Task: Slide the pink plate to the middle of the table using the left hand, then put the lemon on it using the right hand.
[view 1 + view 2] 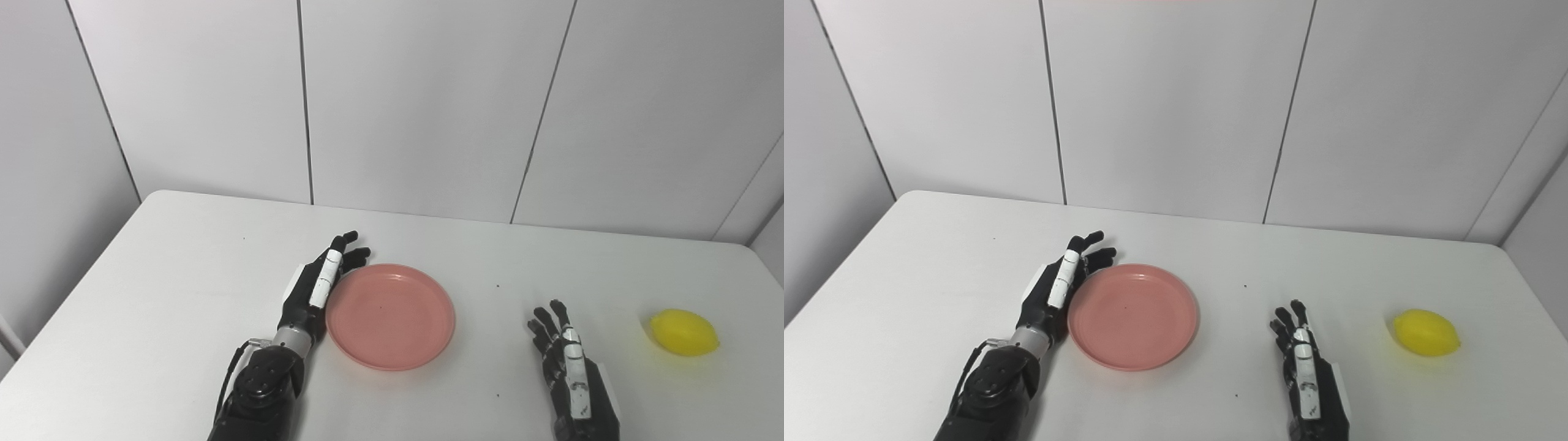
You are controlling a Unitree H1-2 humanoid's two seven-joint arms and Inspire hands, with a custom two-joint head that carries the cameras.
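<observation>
Resting against left hand [318,285] fingers, pink plate [390,316], lemon [683,332] right of right hand [572,370]

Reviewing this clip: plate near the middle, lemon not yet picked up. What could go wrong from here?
The left hand rests open against the pink plate; pulling away could nudge the plate. The lemon lies to the right of the open right hand, near the table edge; being rounded, it might roll off if the fingers bump it.

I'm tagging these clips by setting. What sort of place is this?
Probably a lab or test booth, not a home: a bare white table boxed in by plain white wall panels, holding only a pink plate and a lemon, with the left hand and right hand open.
</observation>
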